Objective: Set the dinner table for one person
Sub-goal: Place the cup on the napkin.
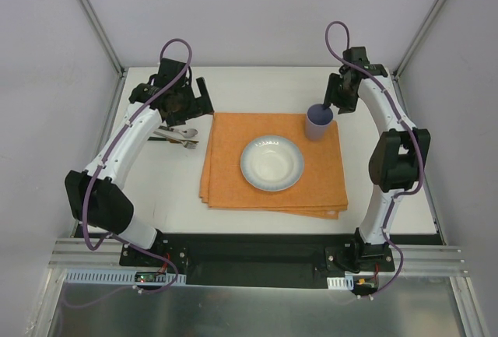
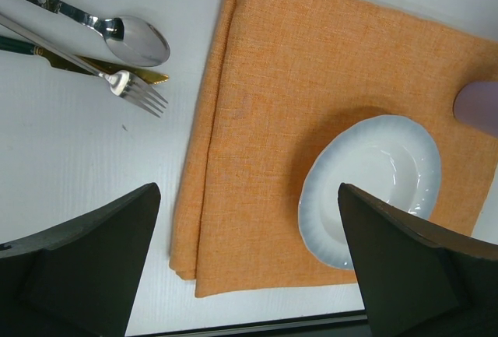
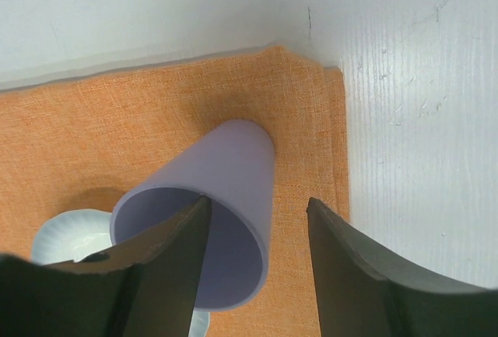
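The table (image 1: 175, 181), stretching out before the arms, is carrying a placemat (image 1: 233, 173) with a bowl (image 1: 271, 163) and a lilac cup (image 1: 319, 123). The right jaws are gaping astride the cup's rim (one finger inside); the left jaws are hanging open near the cutlery (image 1: 177, 136).

Open dinner table (image 1: 175, 189) left of placemat (image 1: 233, 173), cutlery (image 1: 177, 136) farther back.
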{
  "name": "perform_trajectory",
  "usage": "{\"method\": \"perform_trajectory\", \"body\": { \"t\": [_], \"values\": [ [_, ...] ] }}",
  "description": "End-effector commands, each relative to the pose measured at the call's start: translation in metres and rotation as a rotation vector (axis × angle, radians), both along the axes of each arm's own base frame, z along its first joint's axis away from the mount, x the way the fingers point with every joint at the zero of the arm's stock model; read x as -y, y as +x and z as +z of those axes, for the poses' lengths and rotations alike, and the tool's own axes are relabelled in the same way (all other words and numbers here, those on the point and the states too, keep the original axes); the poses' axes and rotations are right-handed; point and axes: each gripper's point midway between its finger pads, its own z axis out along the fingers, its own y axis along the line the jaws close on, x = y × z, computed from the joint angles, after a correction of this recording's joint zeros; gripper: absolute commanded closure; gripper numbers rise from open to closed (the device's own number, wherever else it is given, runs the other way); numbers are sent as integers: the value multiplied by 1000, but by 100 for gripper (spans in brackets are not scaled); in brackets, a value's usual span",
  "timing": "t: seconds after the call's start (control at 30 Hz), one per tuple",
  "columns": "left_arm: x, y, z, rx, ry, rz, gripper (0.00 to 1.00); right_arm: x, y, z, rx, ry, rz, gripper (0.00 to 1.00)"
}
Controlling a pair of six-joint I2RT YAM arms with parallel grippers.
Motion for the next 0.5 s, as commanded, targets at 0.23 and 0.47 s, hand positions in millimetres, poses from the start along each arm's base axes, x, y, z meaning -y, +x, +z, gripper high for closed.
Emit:
{"method": "perform_trajectory", "body": {
  "t": [0.23,0.47],
  "values": [
    [9,10,-10,-25,-3,-31,1,3,-1,34,41,57,-24,44],
    [-17,24,-32,-91,-13,63,1,18,-19,84,133,111,-70,44]
  ]
}}
